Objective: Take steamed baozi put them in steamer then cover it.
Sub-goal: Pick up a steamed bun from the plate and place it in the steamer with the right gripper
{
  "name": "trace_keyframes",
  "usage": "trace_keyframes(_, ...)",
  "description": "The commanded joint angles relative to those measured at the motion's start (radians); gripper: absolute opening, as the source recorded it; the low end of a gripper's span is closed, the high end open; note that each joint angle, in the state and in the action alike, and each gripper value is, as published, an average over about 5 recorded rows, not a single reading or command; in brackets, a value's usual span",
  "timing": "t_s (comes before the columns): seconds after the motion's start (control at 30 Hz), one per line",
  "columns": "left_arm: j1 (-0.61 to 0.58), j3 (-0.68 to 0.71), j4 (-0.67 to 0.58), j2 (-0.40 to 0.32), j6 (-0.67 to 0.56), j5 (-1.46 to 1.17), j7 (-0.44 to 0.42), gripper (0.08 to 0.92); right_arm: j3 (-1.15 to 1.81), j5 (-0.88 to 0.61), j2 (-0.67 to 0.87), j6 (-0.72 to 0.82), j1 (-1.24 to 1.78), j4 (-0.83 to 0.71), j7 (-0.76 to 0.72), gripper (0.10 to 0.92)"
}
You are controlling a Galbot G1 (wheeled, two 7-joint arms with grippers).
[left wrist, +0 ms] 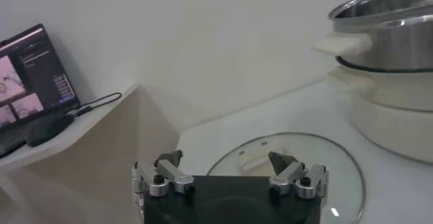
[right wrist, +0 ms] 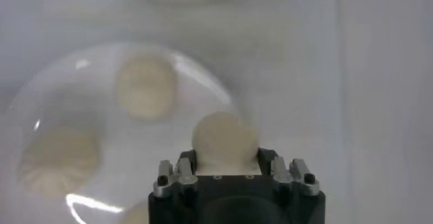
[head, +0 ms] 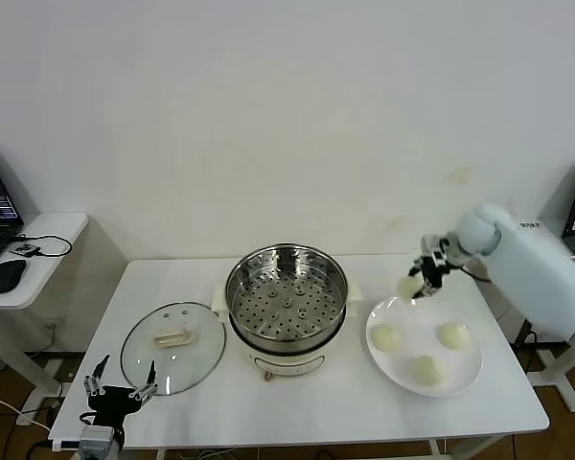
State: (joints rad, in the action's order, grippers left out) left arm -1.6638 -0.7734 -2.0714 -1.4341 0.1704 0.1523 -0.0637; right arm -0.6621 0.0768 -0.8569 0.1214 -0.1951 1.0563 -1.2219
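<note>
My right gripper (head: 414,285) is shut on one cream-white baozi (right wrist: 224,139), holding it just above the far left rim of the white plate (head: 470,369). Three more baozi (head: 385,335) (head: 452,334) (head: 426,369) lie on that plate. The steamer (head: 286,299), a shiny steel pot with a perforated tray, stands at the table's middle with nothing inside. The glass cover (head: 172,346) lies flat to the steamer's left. My left gripper (head: 121,386) hangs open at the table's front left corner, near the cover's edge.
A side desk (head: 38,251) at the far left carries a laptop, a mouse and a cable. Another laptop shows at the right edge. The white wall runs behind the table.
</note>
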Motion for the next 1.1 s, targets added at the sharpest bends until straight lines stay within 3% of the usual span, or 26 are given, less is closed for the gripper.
trace_keyframes(0.03,-0.004,0.004,-0.017,-0.003,-0.002,0.001,0.002,0.823,-0.121,-0.135,-0.045,0.018,-0.216,0.036,-0.020,0.560)
trace_keyframes(0.23,-0.011,-0.011,-0.024,-0.003,-0.016,0.001,0.014,0.823,-0.146,-0.182,-0.228,-0.056,-0.279,-0.085,-0.057,0.560)
trace_keyframes(0.4,-0.012,-0.027,-0.014,-0.003,-0.023,-0.002,0.027,0.823,-0.127,-0.199,-0.369,-0.332,-0.268,-0.236,-0.118,0.560)
trace_keyframes(0.53,-0.016,-0.034,-0.011,-0.006,-0.024,0.001,0.029,0.823,-0.137,-0.190,-0.412,-0.553,-0.265,-0.270,-0.134,0.564)
trace_keyframes(0.77,-0.021,-0.038,-0.010,-0.013,-0.025,0.011,0.029,0.823,-0.238,-0.106,-0.432,-0.932,-0.266,-0.212,0.025,0.574)
trace_keyframes(0.9,-0.023,-0.037,-0.011,-0.018,-0.026,0.018,0.029,0.823,-0.259,-0.009,-0.455,-0.950,-0.251,-0.211,0.128,0.576)
trace_keyframes(1.1,-0.028,-0.035,-0.014,-0.019,-0.027,0.021,0.029,0.823,-0.267,0.057,-0.481,-0.951,-0.233,-0.219,0.142,0.577)
